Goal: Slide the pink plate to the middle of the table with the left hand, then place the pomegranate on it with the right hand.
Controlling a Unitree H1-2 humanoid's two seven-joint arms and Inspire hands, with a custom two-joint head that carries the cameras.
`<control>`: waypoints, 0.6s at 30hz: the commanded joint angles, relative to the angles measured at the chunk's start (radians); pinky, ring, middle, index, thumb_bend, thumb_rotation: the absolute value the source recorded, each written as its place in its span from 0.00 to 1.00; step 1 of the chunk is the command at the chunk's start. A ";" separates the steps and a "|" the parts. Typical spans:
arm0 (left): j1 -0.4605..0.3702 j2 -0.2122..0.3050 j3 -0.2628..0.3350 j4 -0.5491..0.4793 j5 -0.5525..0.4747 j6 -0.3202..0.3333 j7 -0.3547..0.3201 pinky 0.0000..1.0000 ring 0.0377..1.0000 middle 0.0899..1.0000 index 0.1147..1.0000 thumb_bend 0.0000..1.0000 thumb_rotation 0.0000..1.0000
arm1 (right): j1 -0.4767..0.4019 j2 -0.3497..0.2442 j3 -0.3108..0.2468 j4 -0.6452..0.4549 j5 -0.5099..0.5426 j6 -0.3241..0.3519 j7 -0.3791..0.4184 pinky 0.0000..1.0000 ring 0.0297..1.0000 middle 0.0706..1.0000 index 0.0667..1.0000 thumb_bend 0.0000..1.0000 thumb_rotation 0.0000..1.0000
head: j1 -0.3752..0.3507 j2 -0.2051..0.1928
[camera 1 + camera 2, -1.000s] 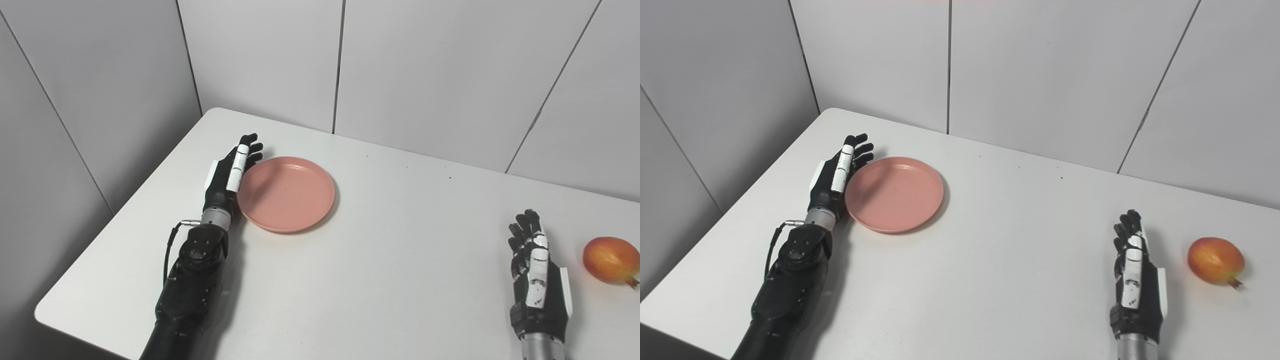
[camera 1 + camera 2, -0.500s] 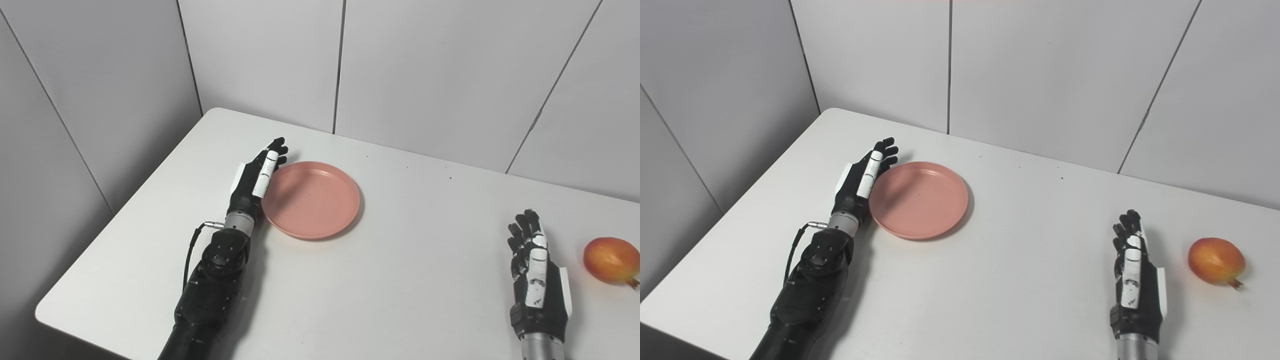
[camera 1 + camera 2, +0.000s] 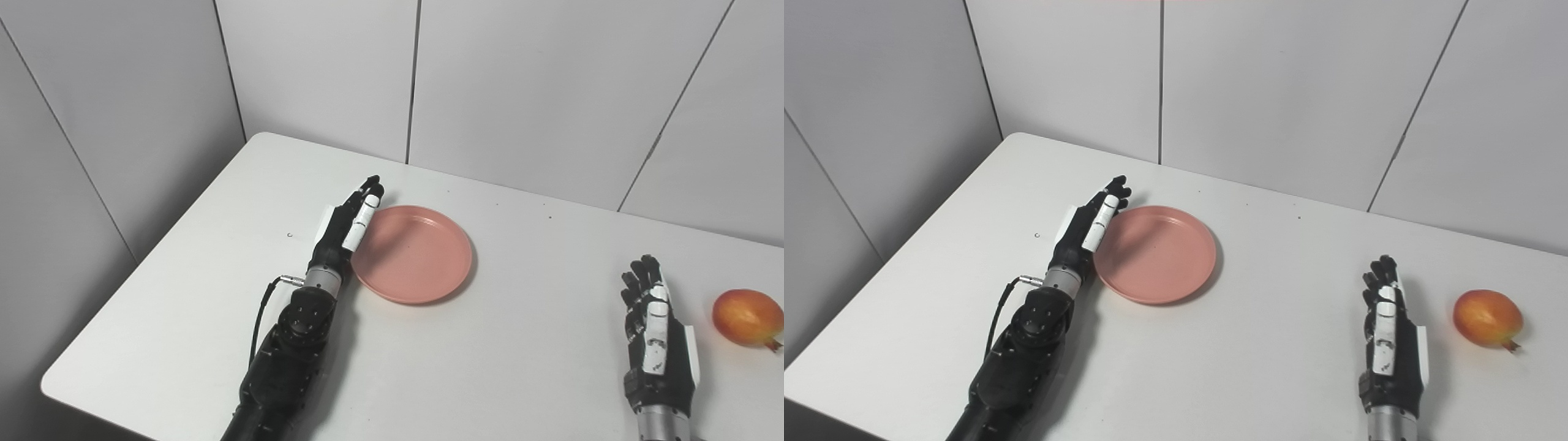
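Note:
A round pink plate (image 3: 411, 254) lies flat on the white table (image 3: 490, 343), left of the middle. My left hand (image 3: 345, 228) stands on edge with its fingers straight, pressed against the plate's left rim; it is open and grips nothing. A red-yellow pomegranate (image 3: 746, 317) rests at the table's right side. My right hand (image 3: 655, 331) is open, resting upright on the table a little left of the pomegranate, apart from it.
Grey wall panels (image 3: 520, 79) close the table's far side and left side. The table's rounded near-left corner (image 3: 55, 383) is well to the left of my left forearm (image 3: 288, 349). A tiny dark speck (image 3: 290, 234) lies left of the left hand.
My left hand has pushed the pink plate steadily to the right and slightly nearer across the table. The right hand and the pomegranate have stayed where they were.

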 commanded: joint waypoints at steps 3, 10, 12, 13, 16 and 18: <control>-0.042 -0.009 -0.020 -0.043 0.012 0.008 -0.012 0.93 0.89 0.87 0.86 0.69 1.00 | -0.009 0.005 0.000 -0.006 -0.002 -0.011 -0.003 1.00 0.95 0.95 0.94 0.60 0.97 | -0.011 0.004; -0.041 -0.011 -0.043 -0.064 0.021 0.045 -0.018 0.93 0.89 0.87 0.85 0.67 1.00 | -0.009 0.013 0.006 -0.013 -0.007 -0.012 -0.011 0.99 0.95 0.94 0.94 0.57 0.97 | -0.050 0.019; -0.039 -0.015 -0.050 -0.072 0.016 0.052 -0.025 0.94 0.90 0.88 0.86 0.67 1.00 | -0.008 0.014 0.010 -0.017 -0.015 -0.009 -0.013 0.99 0.95 0.94 0.94 0.57 0.97 | -0.067 0.025; -0.038 -0.016 -0.054 -0.076 0.017 0.054 -0.028 0.94 0.90 0.89 0.86 0.66 1.00 | -0.008 0.015 0.012 -0.018 -0.020 -0.009 -0.015 0.99 0.95 0.94 0.94 0.57 0.98 | -0.081 0.028; -0.034 -0.021 -0.068 -0.083 0.019 0.055 -0.038 0.93 0.90 0.89 0.88 0.65 1.00 | -0.006 0.022 0.015 -0.024 -0.025 -0.003 -0.022 0.98 0.94 0.94 0.94 0.57 0.98 | -0.097 0.033; -0.032 -0.024 -0.073 -0.086 0.017 0.056 -0.043 0.94 0.91 0.90 0.88 0.65 1.00 | -0.006 0.028 0.016 -0.027 -0.030 -0.002 -0.029 0.97 0.94 0.93 0.93 0.58 0.97 | -0.111 0.039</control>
